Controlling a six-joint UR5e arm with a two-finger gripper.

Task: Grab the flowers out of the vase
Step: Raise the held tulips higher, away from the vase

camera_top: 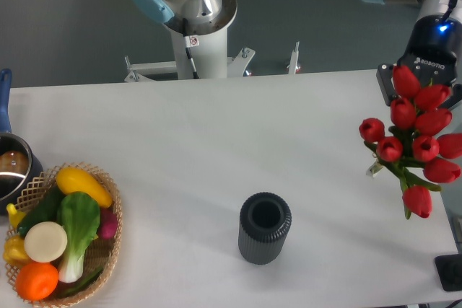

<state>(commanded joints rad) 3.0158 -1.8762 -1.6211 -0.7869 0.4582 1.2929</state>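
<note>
Flowers (415,146) hang at your gripper (426,81) by the right table (216,128) edge, well clear of the vase (265,227), which is down-left. Bunch hides the jaws; still, they hold it. Stems angle toward the vase side.

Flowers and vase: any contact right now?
Apart. The fixed camera shows the flowers at the table's right edge under the gripper, with bare white tabletop between them and the vase, whose mouth is empty.
</note>
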